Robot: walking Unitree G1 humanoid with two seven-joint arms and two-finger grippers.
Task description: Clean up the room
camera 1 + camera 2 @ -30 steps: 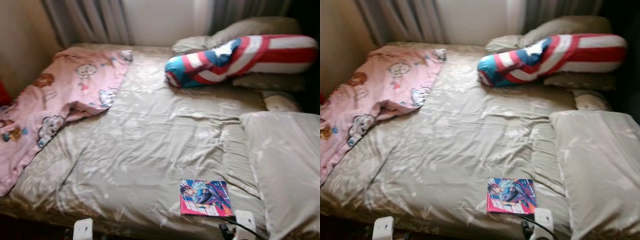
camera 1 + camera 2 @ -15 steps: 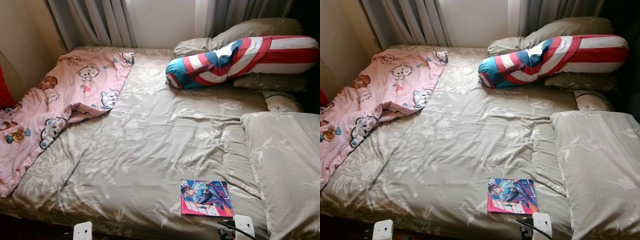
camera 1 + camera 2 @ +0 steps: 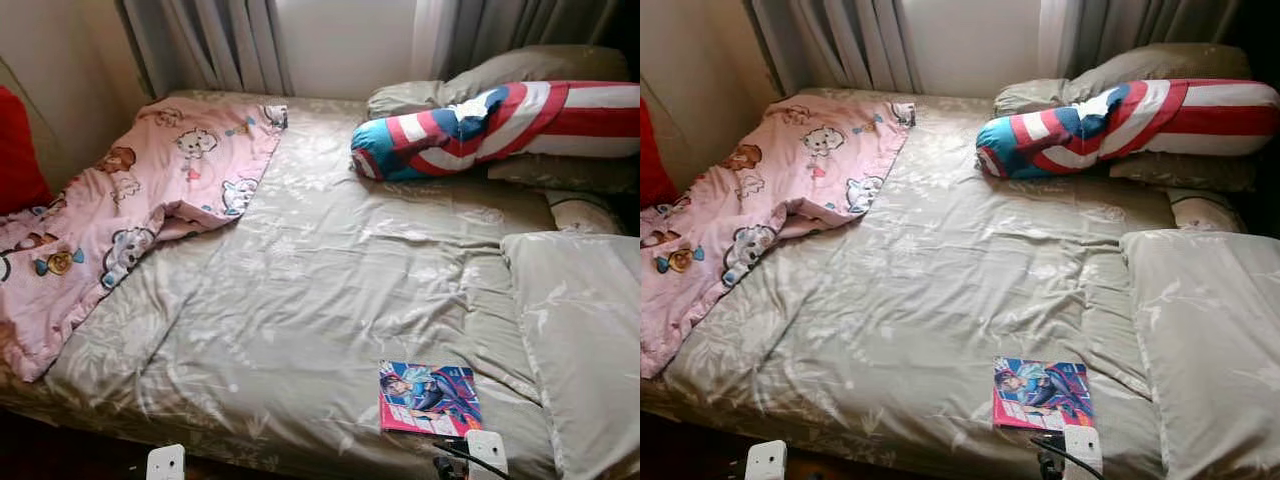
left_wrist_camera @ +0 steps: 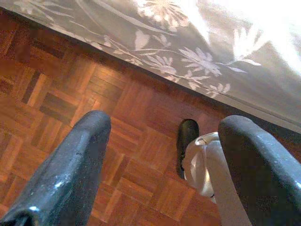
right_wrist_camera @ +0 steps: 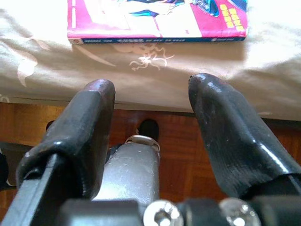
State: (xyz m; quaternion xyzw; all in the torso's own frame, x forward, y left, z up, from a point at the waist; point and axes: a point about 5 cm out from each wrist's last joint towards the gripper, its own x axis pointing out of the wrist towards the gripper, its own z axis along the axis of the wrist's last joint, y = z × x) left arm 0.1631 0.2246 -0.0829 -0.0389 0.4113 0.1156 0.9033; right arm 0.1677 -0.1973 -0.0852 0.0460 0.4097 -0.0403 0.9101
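Right gripper (image 5: pixel 150 89) hung low at the near edge of the bed (image 3: pixel 300 300), fingers (image 5: pixel 94 117) spread wide with nothing between them. Through the gap: parquet floor (image 5: pixel 188 160) and the bed's draped near edge. A comic book (image 5: pixel 155 21) with pink cover and blue spine lay flat on the bedcover just beyond the fingertips, apart from them.

Left gripper (image 4: pixel 160 155) also hung low over the parquet floor (image 4: pixel 70 94), fingers (image 4: pixel 70 169) wide apart and empty. The floral hem of the bedcover (image 4: pixel 188 52) ran across the far side of that view.

From the head camera, the comic book (image 3: pixel 428 398) sat near the bed's near edge, toward its right corner. A beige pillow (image 3: pixel 585 340) lay along the right edge, just beside the book. A pink blanket (image 3: pixel 120 210) with cartoon animals was crumpled over the far left corner and spilled down the left edge. A long red, white and blue striped bolster (image 3: pixel 490 125) lay across the far right corner, resting on further beige pillows (image 3: pixel 520 70). Grey curtains (image 3: pixel 210 45) hung behind the far edge. A red object (image 3: pixel 18 150) stood at the left, by the wall; what it was could not be made out.
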